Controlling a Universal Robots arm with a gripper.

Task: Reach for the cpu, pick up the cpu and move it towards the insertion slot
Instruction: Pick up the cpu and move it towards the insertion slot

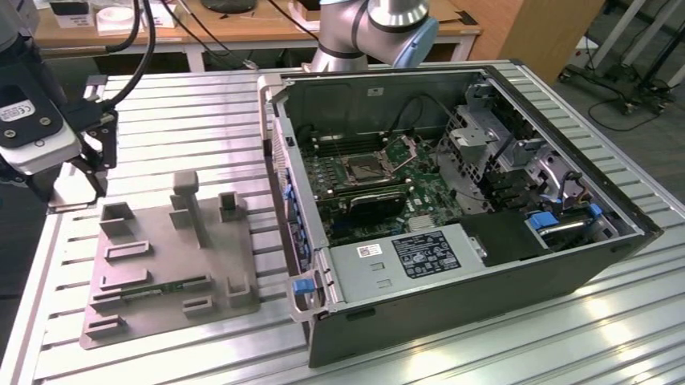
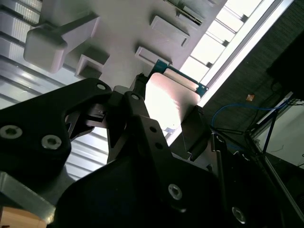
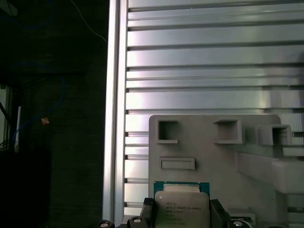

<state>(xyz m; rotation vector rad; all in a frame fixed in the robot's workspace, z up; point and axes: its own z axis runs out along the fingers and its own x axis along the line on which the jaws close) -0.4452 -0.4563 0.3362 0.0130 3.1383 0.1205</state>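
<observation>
The gripper (image 1: pixel 96 172) hangs at the exterior view's upper left, over the left edge of the ribbed metal table (image 1: pixel 192 104) and just beside the far left corner of the grey tray (image 1: pixel 160 265). In both wrist views its black fingers (image 3: pixel 148 212) are drawn in against two opposite edges of the cpu (image 3: pixel 182 207), pinching it flat between them. The first wrist view shows the chip's silver-grey top with a thin green rim along one side. In the second wrist view the cpu (image 2: pixel 171 102) glares white between the dark fingers (image 2: pixel 135 102), with the tray's raised blocks beyond it. The chip is clear of the tray. The insertion slot (image 1: pixel 370 166) sits well apart, near the middle of the exterior view, inside the open computer case (image 1: pixel 482 281), its metal bracket tipped up.
</observation>
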